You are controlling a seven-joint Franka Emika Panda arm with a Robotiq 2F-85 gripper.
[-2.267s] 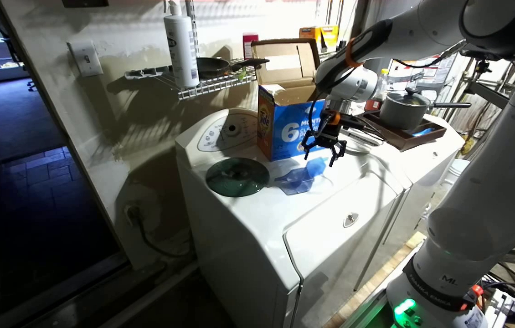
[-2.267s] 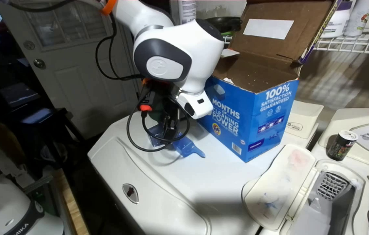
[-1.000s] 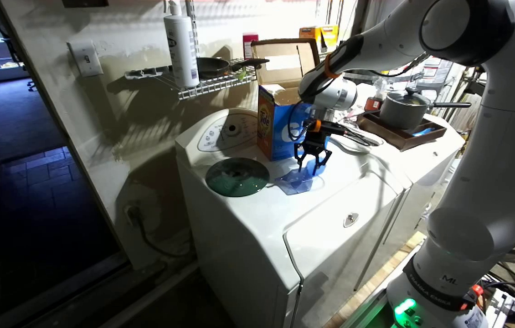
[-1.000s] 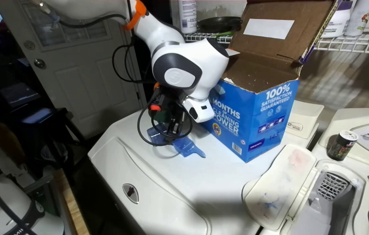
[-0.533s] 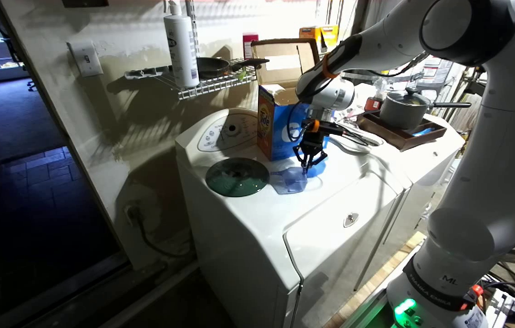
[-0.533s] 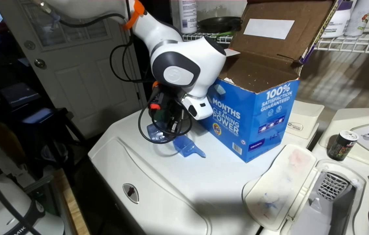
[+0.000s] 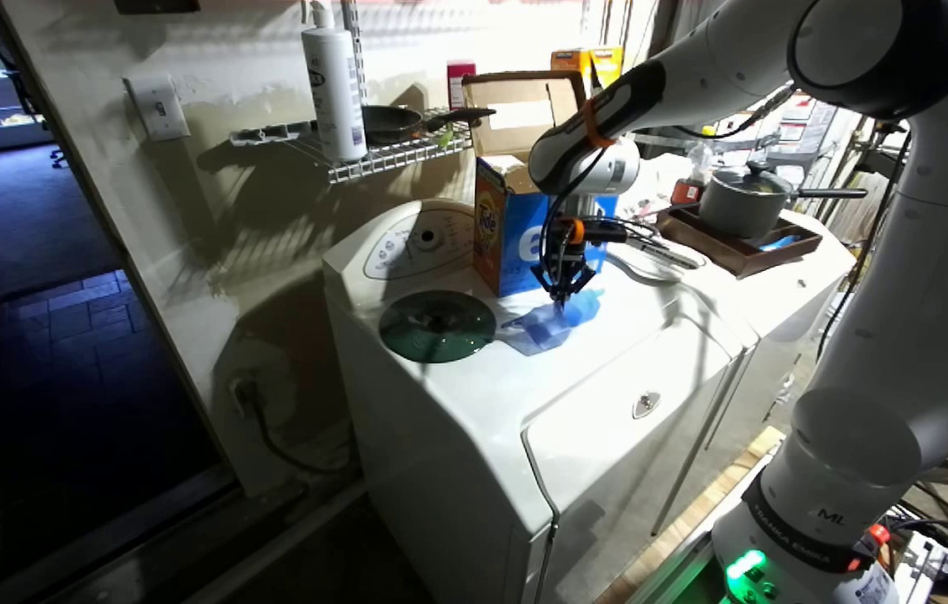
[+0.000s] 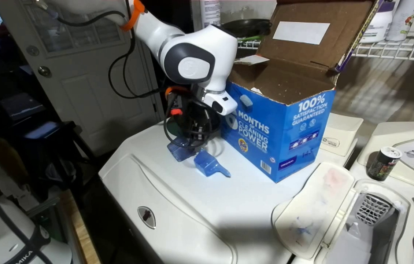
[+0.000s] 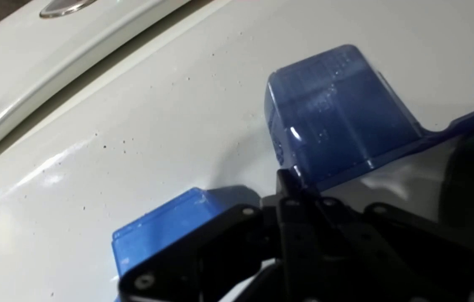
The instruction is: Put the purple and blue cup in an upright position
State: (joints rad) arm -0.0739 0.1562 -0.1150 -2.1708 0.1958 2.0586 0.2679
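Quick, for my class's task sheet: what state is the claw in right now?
Claw: closed, apparently pinching the purplish-blue cup by its edge, at the corner nearest the fingertips in the wrist view.

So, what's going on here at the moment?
The arm's gripper has its jaws shut on the purplish-blue plastic scoop, at a corner of its rim, over the white laundry machine. That scoop is tipped, not upright yet; whether it touches the machine or hangs just clear, I can't tell. A brighter blue scoop lies nearby, apart from it, with an open Tide box close by.
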